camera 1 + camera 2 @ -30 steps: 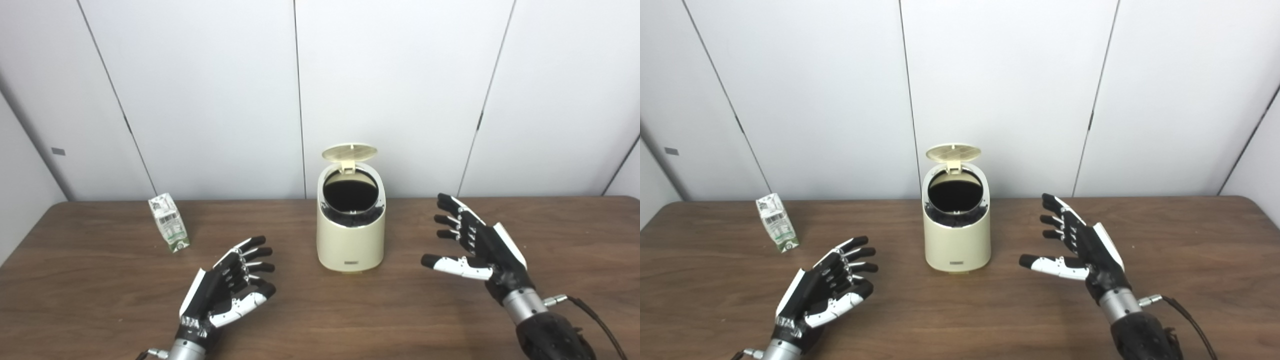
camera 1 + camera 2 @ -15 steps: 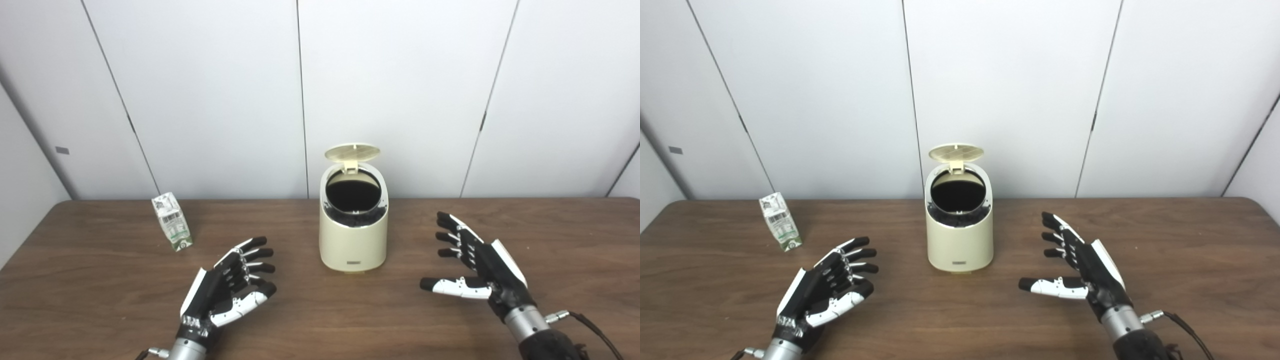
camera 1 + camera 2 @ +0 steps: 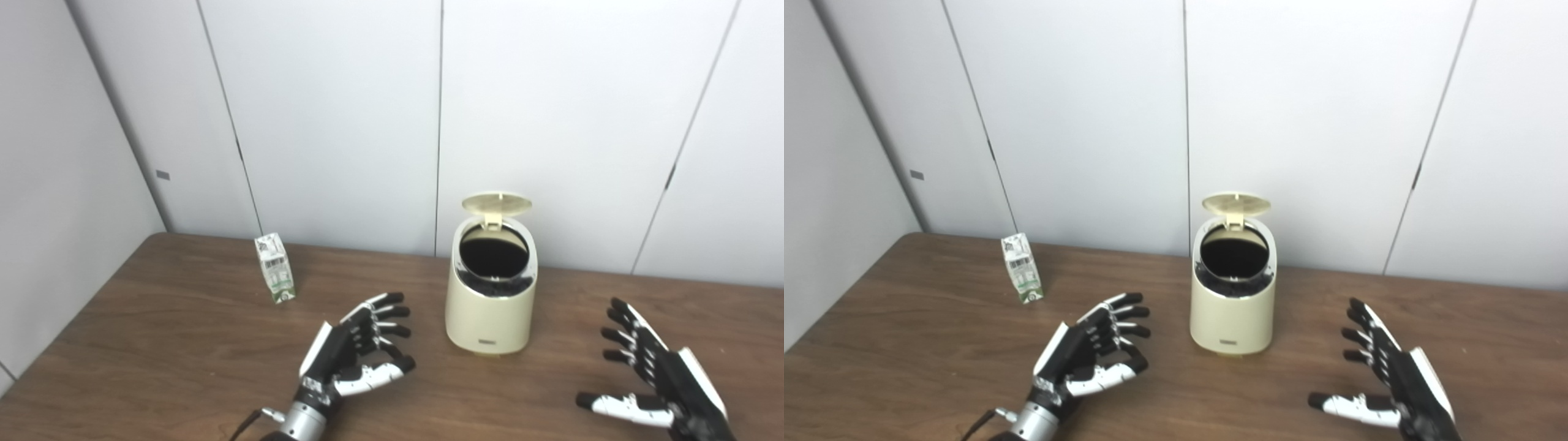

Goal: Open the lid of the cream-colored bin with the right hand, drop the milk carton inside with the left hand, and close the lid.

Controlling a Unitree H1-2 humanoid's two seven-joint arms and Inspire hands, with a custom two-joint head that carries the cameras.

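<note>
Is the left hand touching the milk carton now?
Apart. In the left eye view, bare table shows between the left hand and the milk carton, which stands upright farther back, to the hand's left. The hand is open and holds nothing.

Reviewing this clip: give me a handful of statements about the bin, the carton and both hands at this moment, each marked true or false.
1. The round lid of the cream-coloured plastic bin stands open. True.
2. The small white-and-green milk carton is inside the bin. False: it stands upright on the brown wooden table, to the left of the bin.
3. The left hand holds the carton. False: it is open and holds nothing, hovering between the carton and the bin.
4. The right hand is open, apart from the bin, on the bin's right. True.
5. The right hand is touching the lid. False: it sits low near the picture's bottom edge, well clear of the lid.
</note>
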